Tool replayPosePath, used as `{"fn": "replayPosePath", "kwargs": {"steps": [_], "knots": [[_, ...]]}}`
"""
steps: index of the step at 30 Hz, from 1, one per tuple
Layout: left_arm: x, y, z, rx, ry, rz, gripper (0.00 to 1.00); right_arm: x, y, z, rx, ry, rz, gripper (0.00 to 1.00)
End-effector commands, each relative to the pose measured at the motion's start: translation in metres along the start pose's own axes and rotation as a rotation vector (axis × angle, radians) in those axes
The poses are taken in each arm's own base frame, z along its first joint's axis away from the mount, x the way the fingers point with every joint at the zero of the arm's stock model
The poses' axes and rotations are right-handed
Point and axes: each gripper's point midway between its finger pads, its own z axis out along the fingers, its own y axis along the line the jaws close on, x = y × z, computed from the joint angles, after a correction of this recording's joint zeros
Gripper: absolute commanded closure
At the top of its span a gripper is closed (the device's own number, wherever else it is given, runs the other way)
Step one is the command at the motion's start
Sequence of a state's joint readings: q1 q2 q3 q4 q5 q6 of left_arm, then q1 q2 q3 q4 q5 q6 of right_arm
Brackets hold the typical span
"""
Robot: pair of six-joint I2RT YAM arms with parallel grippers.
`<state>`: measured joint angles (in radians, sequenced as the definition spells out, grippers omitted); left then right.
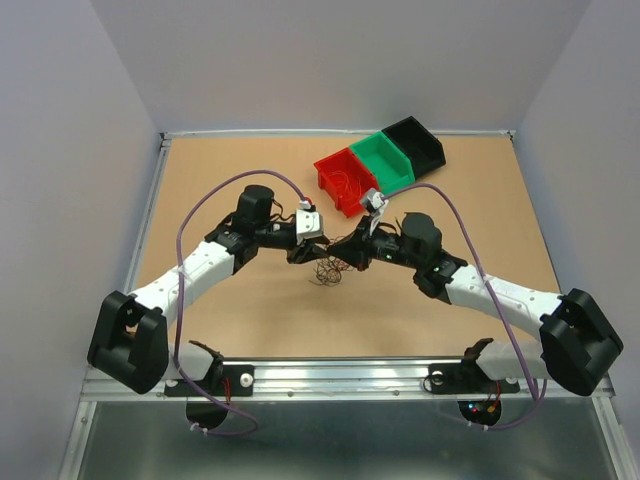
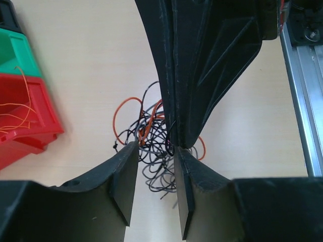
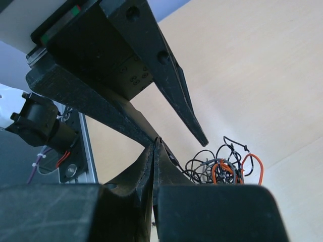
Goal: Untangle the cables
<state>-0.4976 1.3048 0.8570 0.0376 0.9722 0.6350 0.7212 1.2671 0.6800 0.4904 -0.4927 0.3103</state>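
Note:
The cables (image 1: 328,270) are a small clump of thin black, orange and grey-green wires hanging above the tan table, mid-front. It also shows in the left wrist view (image 2: 151,132) and the right wrist view (image 3: 222,169). My left gripper (image 1: 306,256) is open, its fingers (image 2: 123,166) high above the table, with nothing between them (image 2: 155,149). My right gripper (image 1: 345,258) is shut, with a thin black wire pinched at its tip (image 3: 156,142). That tip (image 2: 180,141) touches my left gripper's right finger.
A red bin (image 1: 343,180) holding several orange wires, a green bin (image 1: 386,160) and a black bin (image 1: 416,140) stand in a row at the back right. The red bin (image 2: 30,126) and green bin (image 2: 15,55) are behind the clump. A metal rail (image 2: 300,101) runs along the table's near edge.

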Motion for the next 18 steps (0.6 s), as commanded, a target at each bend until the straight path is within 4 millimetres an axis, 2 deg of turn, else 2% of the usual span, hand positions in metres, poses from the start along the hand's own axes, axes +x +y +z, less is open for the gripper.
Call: {"fn": "replayPosePath", "kwargs": {"steps": [1,6,12,15,16,17,18], "knots": [[-0.020,-0.004,0.000,0.049,-0.045,0.050,0.57,-0.051,0.021,0.007,-0.066,-0.123,-0.086,1.00],[-0.027,-0.010,-0.002,0.080,-0.069,0.064,0.59,-0.052,0.019,0.007,-0.057,-0.126,-0.089,0.99],[-0.030,-0.018,-0.004,0.111,-0.078,0.067,0.55,-0.051,0.019,0.010,-0.060,-0.120,-0.085,1.00],[-0.029,-0.019,-0.004,0.118,-0.078,0.063,0.72,-0.052,0.020,0.010,-0.064,-0.122,-0.087,0.99],[-0.030,-0.020,-0.004,0.120,-0.079,0.062,0.89,-0.052,0.019,0.011,-0.065,-0.120,-0.086,1.00],[-0.030,-0.020,-0.004,0.123,-0.079,0.061,0.98,-0.052,0.019,0.011,-0.065,-0.120,-0.088,0.99],[-0.030,-0.019,-0.004,0.120,-0.077,0.062,1.00,-0.052,0.019,0.011,-0.064,-0.121,-0.088,0.99]]}}
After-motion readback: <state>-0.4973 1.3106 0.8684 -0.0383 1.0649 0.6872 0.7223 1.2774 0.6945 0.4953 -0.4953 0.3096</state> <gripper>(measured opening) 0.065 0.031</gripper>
